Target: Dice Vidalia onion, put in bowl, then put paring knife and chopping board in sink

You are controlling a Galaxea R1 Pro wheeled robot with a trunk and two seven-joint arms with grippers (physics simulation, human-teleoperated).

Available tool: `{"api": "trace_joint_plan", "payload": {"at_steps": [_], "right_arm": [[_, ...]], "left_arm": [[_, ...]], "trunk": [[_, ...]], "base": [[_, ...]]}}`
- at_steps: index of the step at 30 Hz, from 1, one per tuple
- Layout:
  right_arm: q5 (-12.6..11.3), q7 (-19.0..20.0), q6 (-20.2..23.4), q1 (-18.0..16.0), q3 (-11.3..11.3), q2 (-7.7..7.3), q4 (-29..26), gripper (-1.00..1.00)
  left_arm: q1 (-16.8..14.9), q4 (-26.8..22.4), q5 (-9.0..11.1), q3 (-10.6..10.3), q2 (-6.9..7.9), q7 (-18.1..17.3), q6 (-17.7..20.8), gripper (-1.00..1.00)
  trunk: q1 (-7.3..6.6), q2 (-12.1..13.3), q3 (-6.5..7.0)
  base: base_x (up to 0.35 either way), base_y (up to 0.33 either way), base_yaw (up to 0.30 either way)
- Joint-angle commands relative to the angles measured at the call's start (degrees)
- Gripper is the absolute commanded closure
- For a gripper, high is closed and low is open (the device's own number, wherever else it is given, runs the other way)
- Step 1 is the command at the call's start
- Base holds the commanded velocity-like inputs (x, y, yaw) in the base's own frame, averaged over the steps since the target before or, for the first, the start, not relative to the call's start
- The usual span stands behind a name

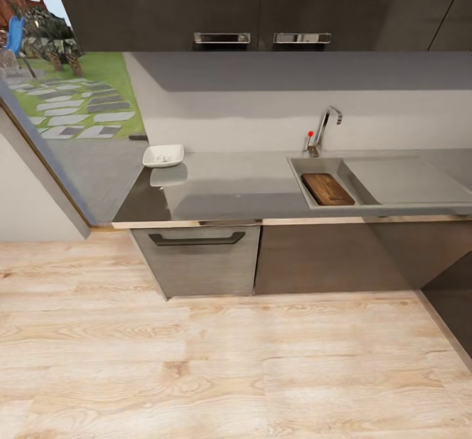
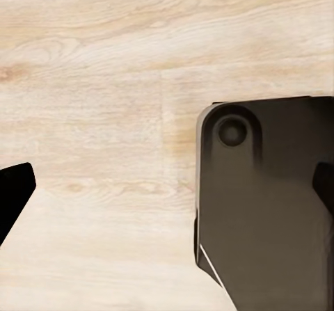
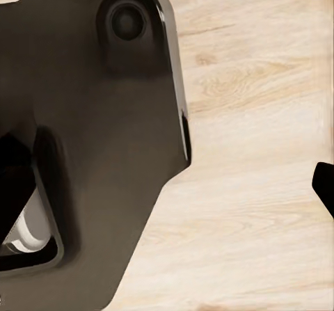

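Chopping board [image 1: 328,189] inside sink [image 1: 298,164], bowl [image 1: 163,156] well apart.

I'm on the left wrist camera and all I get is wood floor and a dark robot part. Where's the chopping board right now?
Observer: From the head view, the chopping board lies inside the basin of the sink.
Operator: Okay, and where's the bowl?
Observer: The bowl sits on the countertop near its left end, well apart from the sink.
Operator: How far off is the counter?
Observer: A wide stretch of light wood floor lies between the robot and the cabinet fronts, so the counter looks out of arm's reach for now.
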Motion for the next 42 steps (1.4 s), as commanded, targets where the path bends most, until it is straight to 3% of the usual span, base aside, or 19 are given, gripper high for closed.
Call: {"api": "trace_joint_plan", "payload": {"at_steps": [1,8,42], "right_arm": [[-0.7,0.5,-0.1,0.0,-0.5,0.01,-0.1,-1.00],[-1.9,0.5,-0.3,0.0,-0.4,0.27,-0.1,-1.00],[-1.9,0.4,-0.8,0.1,-0.3,0.48,0.0,-1.00]], "left_arm": [[0.0,-0.1,0.4,-0.5,0.06,0.3,-0.1,-1.00],[0.0,0.1,0.4,-0.5,-0.01,0.3,-0.1,-1.00],[0.0,0.7,0.4,-0.6,-0.46,0.3,0.0,-1.00]], "trunk": [[0.04,-0.1,0.01],[0.04,-0.1,0.37],[0.04,-0.1,3.11]], "base": [[0.000,0.000,0.000],[0.000,0.000,-0.048],[0.000,0.000,0.000]]}}
